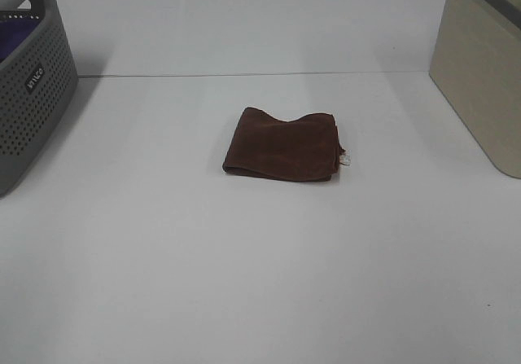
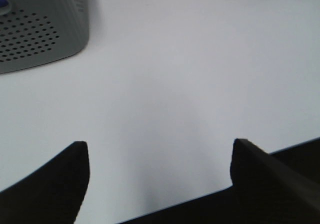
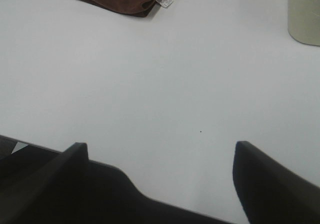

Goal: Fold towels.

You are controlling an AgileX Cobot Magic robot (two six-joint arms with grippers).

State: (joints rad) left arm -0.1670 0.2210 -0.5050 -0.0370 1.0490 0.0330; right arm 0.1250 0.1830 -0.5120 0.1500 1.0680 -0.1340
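Small dark label (image 1: pixel 35 78) on the grey perforated basket (image 1: pixel 32 111) carries white lettering, too small to read. Care tag (image 1: pixel 345 159) on the towel (image 1: pixel 283 144) is illegible too.

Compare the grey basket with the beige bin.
The basket is grey and stands at the table's left edge; the bin is beige and stands at the right edge. The basket's walls are full of small holes and carry a small label; the bin's walls look plain and solid. Something purple shows inside the basket; the bin's inside is out of view. Both stand clear of the towel.
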